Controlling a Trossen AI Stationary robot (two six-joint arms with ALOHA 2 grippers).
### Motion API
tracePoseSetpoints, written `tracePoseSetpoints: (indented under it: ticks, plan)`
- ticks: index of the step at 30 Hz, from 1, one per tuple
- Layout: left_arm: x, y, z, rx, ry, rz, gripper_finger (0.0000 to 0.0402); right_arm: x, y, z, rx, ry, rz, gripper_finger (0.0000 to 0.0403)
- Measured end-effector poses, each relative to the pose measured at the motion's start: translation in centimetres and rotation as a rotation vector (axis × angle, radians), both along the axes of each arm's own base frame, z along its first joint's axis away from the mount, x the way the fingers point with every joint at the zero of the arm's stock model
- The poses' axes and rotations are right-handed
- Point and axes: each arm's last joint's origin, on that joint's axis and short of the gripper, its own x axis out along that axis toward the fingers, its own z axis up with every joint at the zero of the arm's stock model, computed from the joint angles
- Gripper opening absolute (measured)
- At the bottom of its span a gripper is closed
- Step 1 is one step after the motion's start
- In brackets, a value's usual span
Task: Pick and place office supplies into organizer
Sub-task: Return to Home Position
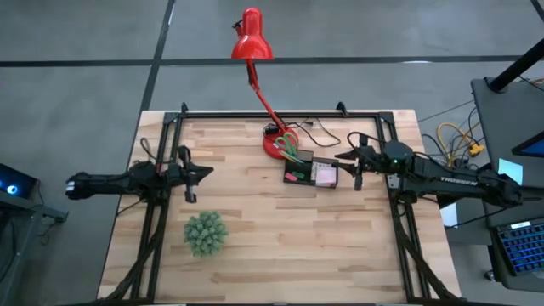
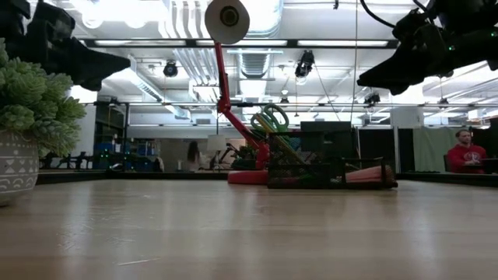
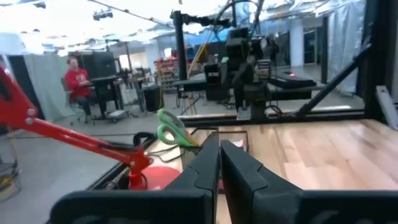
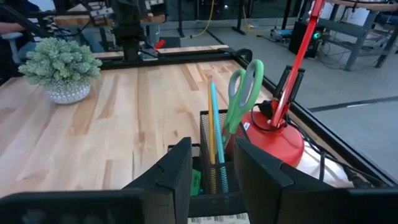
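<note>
The black mesh organizer [image 1: 310,172] sits on the table beside the red lamp base. The green-handled scissors [image 4: 245,87], the pencil [image 4: 209,124] and the teal pen [image 4: 217,127] stand upright in its cup compartment. A pink sticky pad [image 1: 324,174] lies in its tray part, and a small green piece [image 4: 196,180] shows low inside. My right gripper [image 1: 347,161] hovers open just right of the organizer, above the table, touching nothing. My left gripper [image 1: 201,174] waits shut above the table's left part. The scissors [image 2: 271,120] also show in the low view.
The red desk lamp's base [image 1: 276,146] stands right behind the organizer, and its arm leans toward the far edge. A fuzzy green plant in a pot [image 1: 205,233] stands near the left front. A black frame rail [image 1: 280,113] runs along the far edge. A person [image 2: 465,152] sits in the room beyond.
</note>
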Motion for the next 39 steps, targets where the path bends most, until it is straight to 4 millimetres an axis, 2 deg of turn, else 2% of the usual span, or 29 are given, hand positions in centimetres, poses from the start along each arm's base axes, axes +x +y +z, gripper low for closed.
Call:
tracePoseSetpoints:
  ticks: [5,9,13,18,24,39]
  plan:
    - [0.2,0.0,0.0,-0.009,0.003,0.011,0.0001,-0.7,0.2,-0.2,-0.056,-0.027,0.012,0.0098]
    - [0.0,0.0,0.1,-0.008,-0.014,0.013,0.0001,-1.6,0.8,-0.2,0.005,-0.131,0.099,0.0077]
    - [0.0,0.1,0.1,0.018,-0.007,0.046,0.0001,-2.1,1.2,-1.5,0.044,-0.131,0.134,0.0050]
    - [0.0,0.2,0.0,0.013,-0.001,0.061,0.0001,-2.9,1.8,-2.3,-0.012,-0.175,0.170,0.0012]
    - [0.0,0.2,0.0,0.012,-0.001,0.061,0.0001,-3.8,2.7,-3.5,0.023,-0.197,0.218,0.0009]
    - [0.0,0.1,-0.5,-0.040,0.042,0.036,0.0001,-3.8,3.5,-4.0,-0.038,-0.182,0.162,0.0008]
